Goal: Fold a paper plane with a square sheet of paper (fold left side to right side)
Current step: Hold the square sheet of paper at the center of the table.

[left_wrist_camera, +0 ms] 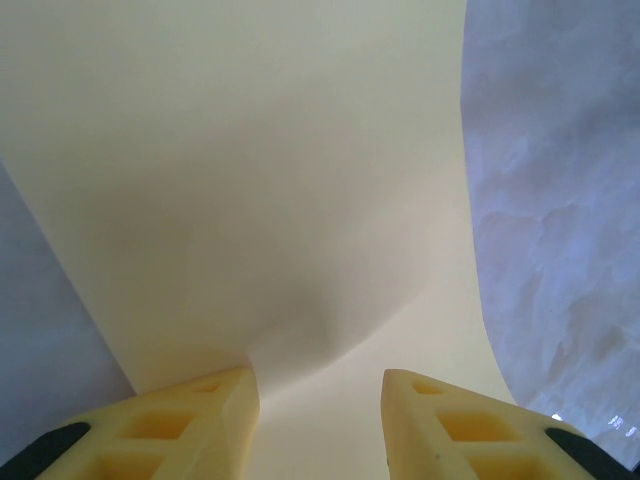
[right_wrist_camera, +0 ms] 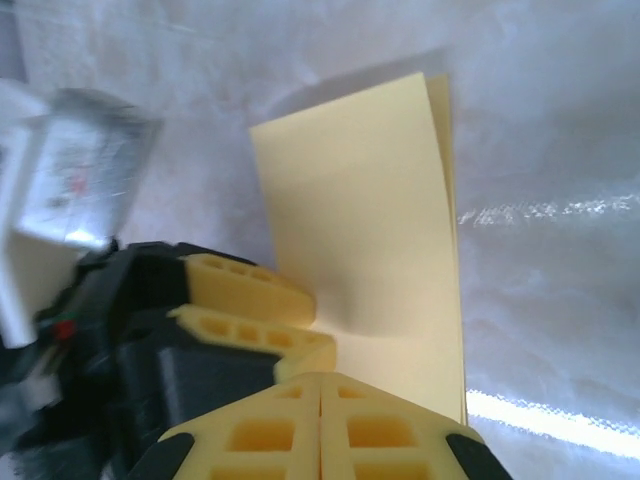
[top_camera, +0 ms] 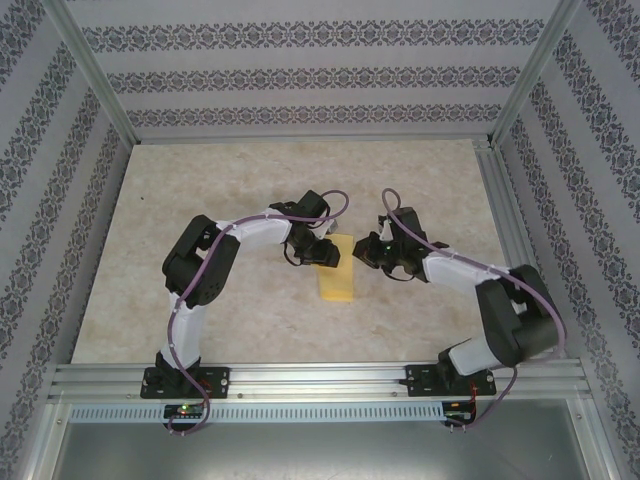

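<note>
Flanking the folded sheet (top_camera: 338, 280), left end effector (left_wrist_camera: 320, 388) is spread, right end effector (right_wrist_camera: 320, 385) closed.

text: none legible | signs: none (label (right_wrist_camera: 72, 185) on silver housing (right_wrist_camera: 95, 130) blurred)

My desk (top_camera: 200, 310) is a pale beige, marbled slab with metal rails (top_camera: 320, 378) along its near and right edges. Near the middle, in front of me, a yellow sheet of paper (top_camera: 338, 280) lies on it, folded into a narrow rectangle, with two layers showing along one long edge.
</note>
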`<state>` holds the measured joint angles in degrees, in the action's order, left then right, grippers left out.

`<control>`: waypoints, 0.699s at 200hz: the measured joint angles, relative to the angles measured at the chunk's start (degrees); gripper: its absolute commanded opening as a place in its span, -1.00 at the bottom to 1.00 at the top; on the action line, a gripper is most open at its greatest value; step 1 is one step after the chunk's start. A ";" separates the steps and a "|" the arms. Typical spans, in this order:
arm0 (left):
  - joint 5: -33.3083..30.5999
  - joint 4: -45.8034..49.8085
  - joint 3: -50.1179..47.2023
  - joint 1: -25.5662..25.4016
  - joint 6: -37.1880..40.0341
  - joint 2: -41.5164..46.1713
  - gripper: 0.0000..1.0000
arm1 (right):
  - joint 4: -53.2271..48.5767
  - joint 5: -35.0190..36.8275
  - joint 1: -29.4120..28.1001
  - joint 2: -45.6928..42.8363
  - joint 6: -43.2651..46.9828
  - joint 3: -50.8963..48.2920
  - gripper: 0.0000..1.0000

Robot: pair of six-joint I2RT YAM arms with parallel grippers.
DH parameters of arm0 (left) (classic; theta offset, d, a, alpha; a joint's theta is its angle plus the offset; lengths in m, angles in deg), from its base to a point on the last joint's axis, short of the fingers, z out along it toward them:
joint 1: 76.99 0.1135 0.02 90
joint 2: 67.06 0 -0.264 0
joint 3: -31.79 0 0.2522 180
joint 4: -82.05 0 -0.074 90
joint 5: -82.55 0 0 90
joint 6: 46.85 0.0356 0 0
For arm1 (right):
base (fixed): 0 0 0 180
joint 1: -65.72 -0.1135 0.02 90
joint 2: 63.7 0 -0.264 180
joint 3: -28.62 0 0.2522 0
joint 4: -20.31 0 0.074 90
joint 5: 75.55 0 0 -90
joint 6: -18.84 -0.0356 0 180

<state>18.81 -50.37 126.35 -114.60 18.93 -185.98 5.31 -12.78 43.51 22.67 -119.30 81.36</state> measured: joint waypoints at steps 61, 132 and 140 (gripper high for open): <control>0.07 0.02 0.11 0.00 0.00 0.00 -0.18 | 4.96 -2.19 -0.57 13.05 -1.73 8.50 -0.90; 0.22 0.02 0.13 -0.02 0.00 0.00 -0.18 | 8.02 -2.80 -1.68 18.75 -4.11 9.31 -0.90; 0.24 0.02 0.13 -0.02 0.00 0.00 -0.18 | 8.31 -2.73 -1.66 18.97 -4.09 9.31 -0.90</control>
<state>19.05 -50.34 126.48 -114.62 18.93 -185.98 13.62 -15.51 41.85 41.64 -123.39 90.67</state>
